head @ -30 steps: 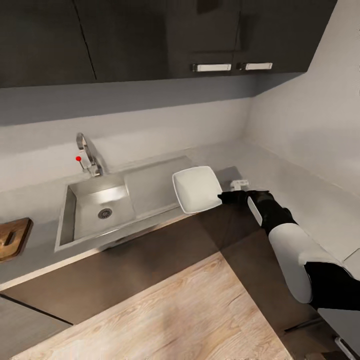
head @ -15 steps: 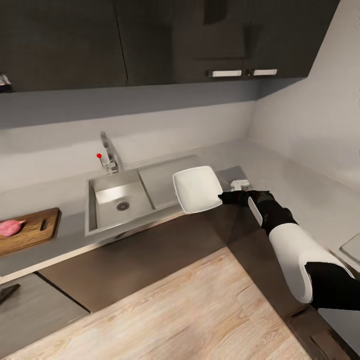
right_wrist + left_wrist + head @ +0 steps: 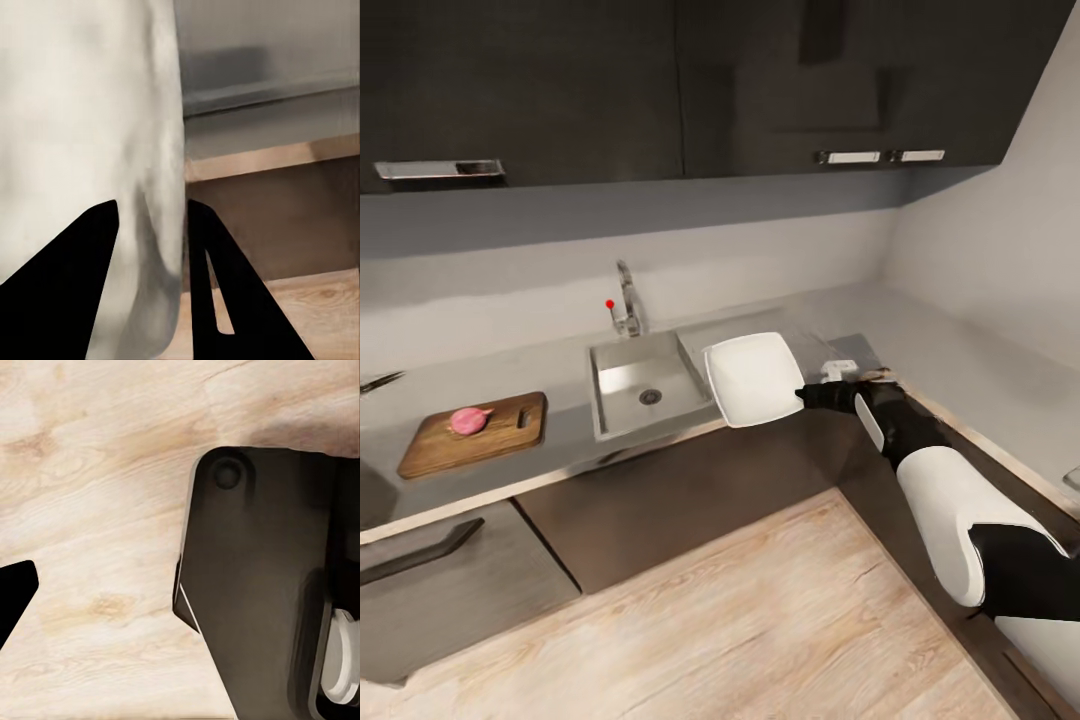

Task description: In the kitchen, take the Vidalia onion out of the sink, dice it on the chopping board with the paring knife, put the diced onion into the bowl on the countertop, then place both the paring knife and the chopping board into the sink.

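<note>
Now carrying bowl [image 3: 753,378], rim pinched in right tool [image 3: 807,396]; next, set down beside board [image 3: 475,433] with onion [image 3: 469,420], well left of tool.

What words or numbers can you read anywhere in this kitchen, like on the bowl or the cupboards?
None: no words, numbers or signs can be read.
The white bowl in the right gripper is plain.
The chopping board, sink and cupboard doors are plain too.
</note>
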